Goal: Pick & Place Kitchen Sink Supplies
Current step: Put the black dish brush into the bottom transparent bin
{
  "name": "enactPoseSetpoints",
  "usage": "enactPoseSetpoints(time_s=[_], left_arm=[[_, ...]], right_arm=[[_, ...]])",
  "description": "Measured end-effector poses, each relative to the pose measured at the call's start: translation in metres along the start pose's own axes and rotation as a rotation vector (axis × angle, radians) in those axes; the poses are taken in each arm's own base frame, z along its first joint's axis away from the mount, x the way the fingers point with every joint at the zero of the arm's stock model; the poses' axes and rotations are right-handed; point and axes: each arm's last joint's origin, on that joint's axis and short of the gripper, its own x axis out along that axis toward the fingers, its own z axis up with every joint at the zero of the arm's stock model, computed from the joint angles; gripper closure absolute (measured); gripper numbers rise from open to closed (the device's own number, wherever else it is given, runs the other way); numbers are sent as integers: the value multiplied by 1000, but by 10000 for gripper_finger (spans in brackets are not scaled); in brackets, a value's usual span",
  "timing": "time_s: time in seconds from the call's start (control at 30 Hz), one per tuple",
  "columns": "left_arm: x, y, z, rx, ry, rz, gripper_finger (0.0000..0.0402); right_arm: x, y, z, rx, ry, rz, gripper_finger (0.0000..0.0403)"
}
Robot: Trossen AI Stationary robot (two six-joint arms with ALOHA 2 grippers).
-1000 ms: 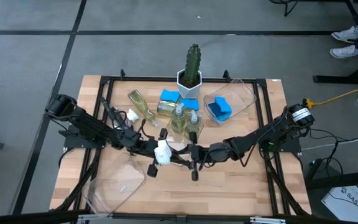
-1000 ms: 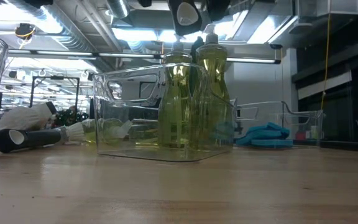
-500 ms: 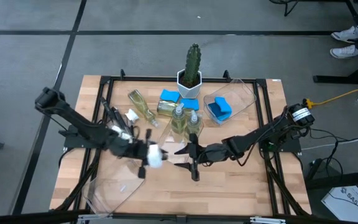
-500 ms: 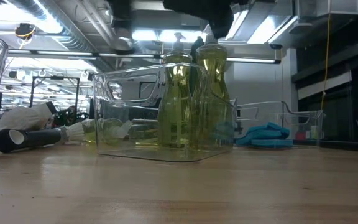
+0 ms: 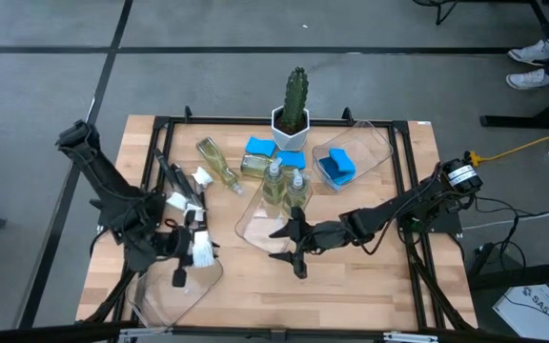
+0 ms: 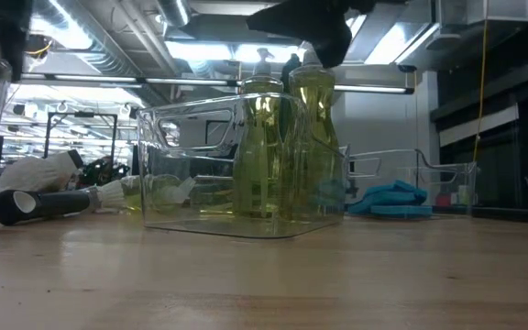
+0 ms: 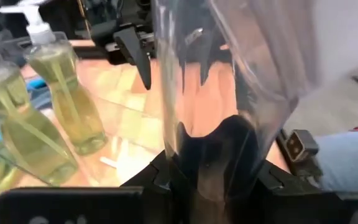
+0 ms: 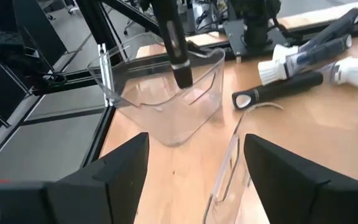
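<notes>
- Black-handled brush with a white head (image 5: 191,255) hangs pinched in the left gripper (image 5: 185,255), handle down, over the clear shallow plastic tray (image 5: 160,291) at the wooden table's (image 5: 370,286) front-left corner
- Right gripper (image 5: 291,240) hovers over the middle of the table, fingers spread wide and holding nothing, beside a second clear tray (image 5: 255,221)
- Two clear bottles of pale yellow-green liquid (image 5: 285,185) stand upright in that middle tray; a third bottle (image 5: 215,161) lies on its side toward the back-left
- Three more black-handled brushes (image 8: 303,65) lie on the table left of the middle tray
- Bright blue rectangular sponges (image 5: 261,149) sit near the back edge by the green cactus in a white pot (image 5: 293,107); another blue sponge (image 5: 336,165) lies in the back-right clear tray (image 5: 375,148)
</notes>
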Motion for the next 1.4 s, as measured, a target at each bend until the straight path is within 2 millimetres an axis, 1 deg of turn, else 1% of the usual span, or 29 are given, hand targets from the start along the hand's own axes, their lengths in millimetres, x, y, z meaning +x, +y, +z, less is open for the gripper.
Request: enactPoseSetpoints(time_s=[0.07,0.13,0.23,0.33,0.4,0.53,0.7,0.9,1.13,1.23,1.4], left_arm=[[-3,-3,-4,-21,35,-42,309],[-4,-6,-11,6,82,-80,309],[-8,-9,-9,-17,72,-111,309],[-8,-9,-16,-64,172,-171,309],[-8,-9,-22,-148,260,-187,309],[-5,-7,-42,-332,450,-134,310],[1,-8,-63,-500,594,-81,310],[5,-14,-75,-654,750,-54,309],[5,-16,-76,-765,800,-24,264],[6,-16,-75,-772,774,-20,256],[8,-14,-75,-782,758,-3,254]], right_arm=[[0,0,-1,7,13,-4,141],[0,-1,-2,13,24,-8,141],[0,-1,-3,14,26,-9,141],[0,-1,-3,17,26,-8,141],[0,-1,-2,17,26,-8,141],[0,-1,-3,17,27,-8,141],[0,0,-3,41,35,14,141],[0,0,-4,36,43,13,141],[0,-1,-4,-77,46,9,141],[0,-1,-3,-141,37,13,141],[0,-3,-3,-256,38,10,141]])
